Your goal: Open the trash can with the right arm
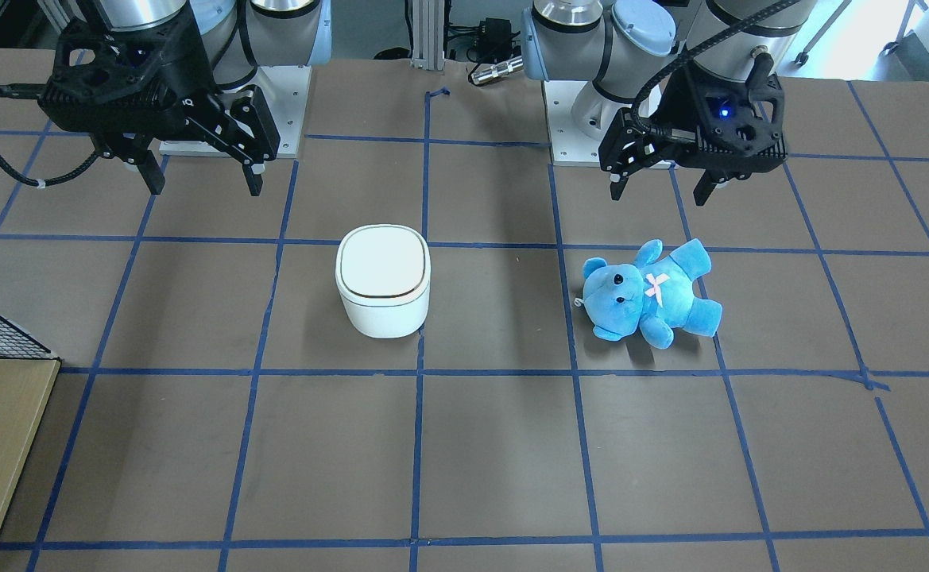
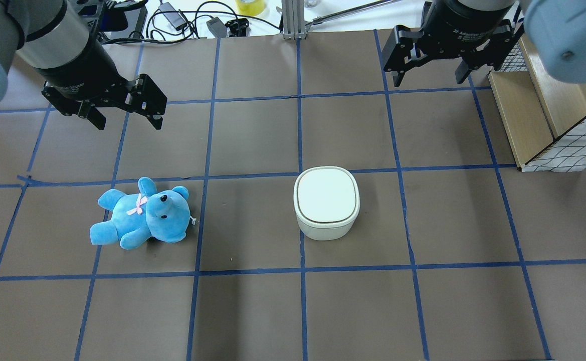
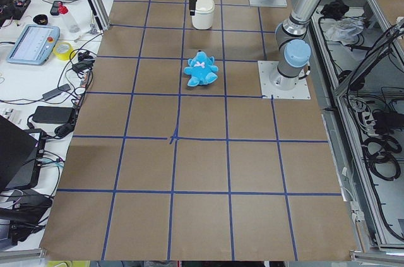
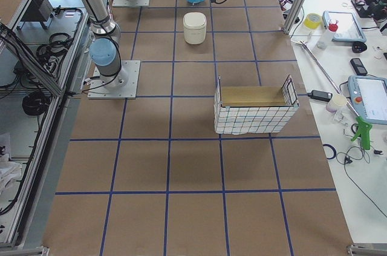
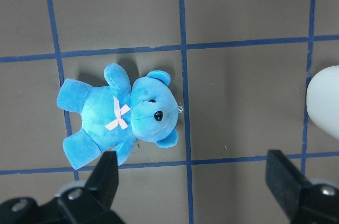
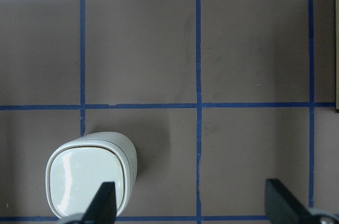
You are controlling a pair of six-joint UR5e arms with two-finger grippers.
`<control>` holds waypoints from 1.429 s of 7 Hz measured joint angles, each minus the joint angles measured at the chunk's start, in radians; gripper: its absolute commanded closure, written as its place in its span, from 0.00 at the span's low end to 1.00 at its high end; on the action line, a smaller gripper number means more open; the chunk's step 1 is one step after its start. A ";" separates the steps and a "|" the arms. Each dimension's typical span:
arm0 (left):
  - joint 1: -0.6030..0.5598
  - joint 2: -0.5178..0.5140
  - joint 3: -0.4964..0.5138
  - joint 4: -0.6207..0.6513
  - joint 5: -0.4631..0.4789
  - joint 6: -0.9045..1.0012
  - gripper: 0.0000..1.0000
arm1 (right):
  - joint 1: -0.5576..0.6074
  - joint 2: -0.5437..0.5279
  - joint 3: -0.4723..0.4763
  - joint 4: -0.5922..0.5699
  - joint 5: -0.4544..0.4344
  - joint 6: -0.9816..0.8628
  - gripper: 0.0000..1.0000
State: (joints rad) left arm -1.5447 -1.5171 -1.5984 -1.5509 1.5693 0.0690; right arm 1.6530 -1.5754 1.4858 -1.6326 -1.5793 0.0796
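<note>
Nearest us in the front-facing view, we have the table [image 1: 464,469], a flat matte brown surface crossed by blue tape lines into squares.

One row further in, we come to the trash can [image 1: 383,280]. It stands upright near the table's middle, touching a tape crossing. It is smooth, glossy white plastic with a rounded-square body, and its flat lid lies shut with a thin dark seam around it. Well apart on the same row lies the teddy bear [image 1: 651,291], soft bright-blue plush with a pink bow, on its back.

Further back hangs the right gripper [image 1: 206,187], black, angular and hard-edged. It is raised over the table, and its two fingers are spread wide with nothing between them. The trash can sits well clear of it, nearer the operators' side and toward the table's centre. From the right wrist camera we see the can low at the left, and one finger [image 6: 102,203] overlaps its edge in the picture only.

Across from it, the left gripper [image 1: 659,195] hovers above the teddy bear's side, its fingers likewise parted and empty.

Our count is one trash can, one teddy bear and two grippers. There is also one wire-mesh crate [image 4: 254,111] with tan panels, off on the robot's right.
</note>
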 measured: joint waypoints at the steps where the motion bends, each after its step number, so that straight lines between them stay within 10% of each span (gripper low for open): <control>1: 0.000 0.000 0.000 0.000 0.000 0.000 0.00 | -0.001 0.000 0.000 -0.001 -0.001 -0.003 0.00; 3: 0.000 0.000 0.000 0.000 0.000 0.000 0.00 | 0.001 0.001 0.003 -0.003 -0.003 -0.009 0.16; 6: 0.000 0.000 0.000 0.000 0.000 0.000 0.00 | 0.010 0.006 0.010 0.002 0.014 0.000 0.93; 10: 0.000 0.000 0.000 0.000 0.000 0.000 0.00 | 0.203 0.066 0.141 -0.026 0.029 0.089 1.00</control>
State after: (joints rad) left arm -1.5447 -1.5171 -1.5984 -1.5508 1.5693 0.0690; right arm 1.8563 -1.5090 1.6273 -1.6585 -1.5503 0.1687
